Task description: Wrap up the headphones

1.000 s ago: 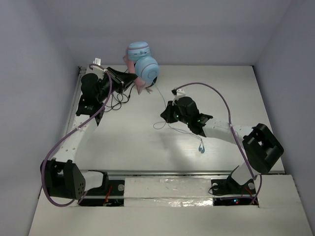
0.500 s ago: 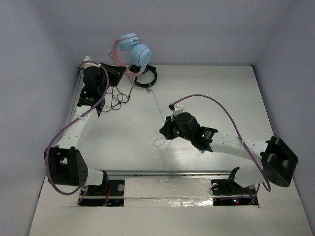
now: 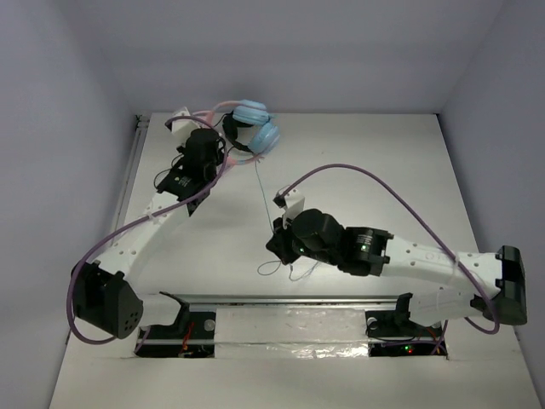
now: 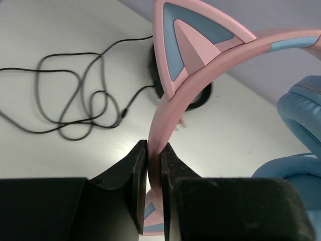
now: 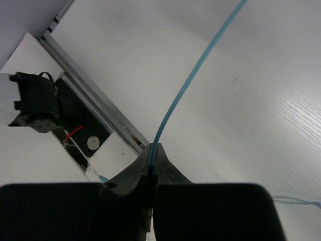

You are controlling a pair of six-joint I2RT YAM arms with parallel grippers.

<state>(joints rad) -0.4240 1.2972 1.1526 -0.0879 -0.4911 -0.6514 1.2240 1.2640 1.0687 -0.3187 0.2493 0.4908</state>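
The headphones (image 3: pixel 257 126) have light blue earcups and a pink cat-eared headband (image 4: pixel 200 60), and hang at the table's far side. My left gripper (image 3: pixel 220 135) is shut on the headband and holds it off the table; in the left wrist view (image 4: pixel 154 146) the pink band runs up from between the jaws. The thin pale blue cable (image 3: pixel 265 196) runs taut from the earcups down to my right gripper (image 3: pixel 278 234), which is shut on it. In the right wrist view (image 5: pixel 152 148) the cable (image 5: pixel 200 65) rises from the pinched jaws. Loose cable (image 3: pixel 272 267) lies below the gripper.
Black headphones (image 4: pixel 153 75) with a tangled black cable (image 4: pixel 75 100) lie on the table under my left gripper. The metal rail at the table's near edge (image 5: pixel 95 90) is close below my right gripper. Grey walls enclose the far side.
My left arm swung the headphones right and lower, toward the table. My right gripper drew the cable nearer the front edge and leftward, pulling it straighter.
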